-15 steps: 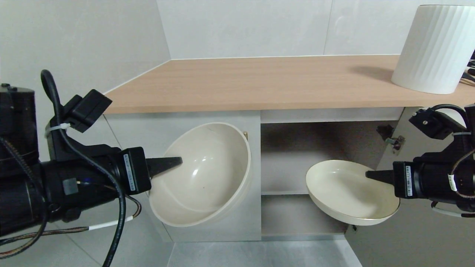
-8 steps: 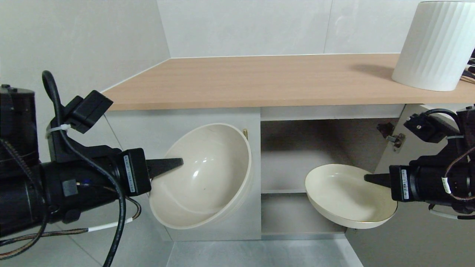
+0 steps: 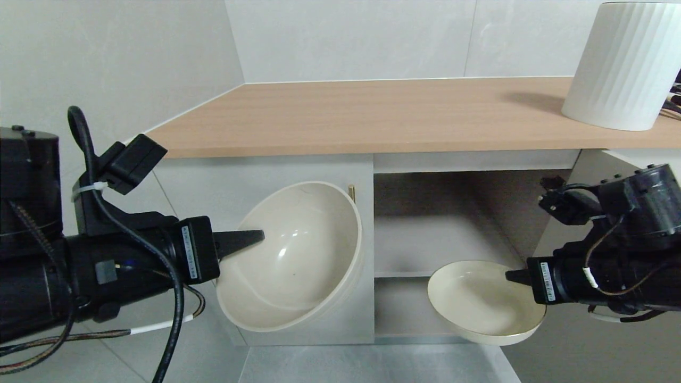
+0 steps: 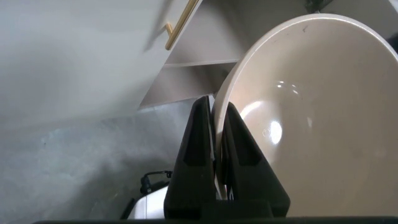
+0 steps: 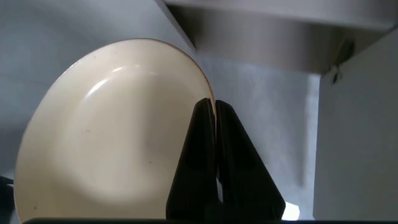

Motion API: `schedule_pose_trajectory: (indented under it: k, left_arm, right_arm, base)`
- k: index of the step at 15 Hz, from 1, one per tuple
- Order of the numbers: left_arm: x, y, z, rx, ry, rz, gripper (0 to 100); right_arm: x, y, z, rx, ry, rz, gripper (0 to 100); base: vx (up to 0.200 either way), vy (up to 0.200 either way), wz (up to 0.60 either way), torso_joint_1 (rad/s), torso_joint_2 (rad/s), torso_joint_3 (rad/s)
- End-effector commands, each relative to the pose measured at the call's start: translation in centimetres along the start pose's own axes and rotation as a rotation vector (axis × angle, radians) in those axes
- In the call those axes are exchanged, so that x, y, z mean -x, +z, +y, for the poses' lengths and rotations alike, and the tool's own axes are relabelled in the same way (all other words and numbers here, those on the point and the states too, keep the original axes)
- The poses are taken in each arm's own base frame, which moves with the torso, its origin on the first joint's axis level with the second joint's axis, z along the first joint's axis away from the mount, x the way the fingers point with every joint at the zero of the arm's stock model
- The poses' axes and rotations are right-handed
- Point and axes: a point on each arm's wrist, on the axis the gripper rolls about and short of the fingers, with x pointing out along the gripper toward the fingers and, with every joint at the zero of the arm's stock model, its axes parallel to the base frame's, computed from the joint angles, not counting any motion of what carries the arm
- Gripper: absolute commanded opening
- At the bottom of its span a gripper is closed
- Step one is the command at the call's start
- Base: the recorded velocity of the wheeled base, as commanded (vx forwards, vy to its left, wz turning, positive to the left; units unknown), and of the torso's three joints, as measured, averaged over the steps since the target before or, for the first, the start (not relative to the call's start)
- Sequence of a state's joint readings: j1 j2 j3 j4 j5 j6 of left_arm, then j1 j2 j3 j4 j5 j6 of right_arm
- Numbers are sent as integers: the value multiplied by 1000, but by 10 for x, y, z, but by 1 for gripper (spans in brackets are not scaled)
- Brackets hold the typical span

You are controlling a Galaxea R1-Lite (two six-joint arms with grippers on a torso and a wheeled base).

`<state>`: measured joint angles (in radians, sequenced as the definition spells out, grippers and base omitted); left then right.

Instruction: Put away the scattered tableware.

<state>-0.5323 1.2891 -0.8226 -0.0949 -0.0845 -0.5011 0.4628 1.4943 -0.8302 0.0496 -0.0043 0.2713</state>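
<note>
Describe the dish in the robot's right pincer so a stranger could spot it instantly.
Below the wooden countertop, look at the open cabinet. Before its lower compartment, the right pincer grips a shallow cream plate by the rim; its neighbour is a much deeper bowl.

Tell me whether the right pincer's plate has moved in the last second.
Yes. The plate has dropped and edged left against the shelf, toward the lower compartment.

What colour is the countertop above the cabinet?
The countertop is light wood brown; head view shows it best.
</note>
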Motion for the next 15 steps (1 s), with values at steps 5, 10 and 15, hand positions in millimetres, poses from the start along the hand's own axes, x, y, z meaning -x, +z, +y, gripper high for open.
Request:
schedule_pose_trajectory:
  k: [5, 10, 15]
  left_arm:
    - [-1, 0, 0, 1, 1, 2, 0]
    - [4, 3, 0, 1, 0, -22, 0]
    - [7, 7, 1, 3, 3, -43, 0]
  right_arm:
    - [-93, -14, -17, -37, -77, 139, 0]
    - [-153, -22, -30, -52, -91, 92, 0]
    - [-185, -7, -39, -65, -119, -40, 0]
  base:
    - [0, 0, 0, 0, 0, 0]
    - [0, 0, 0, 0, 0, 0]
    - [0, 0, 0, 0, 0, 0]
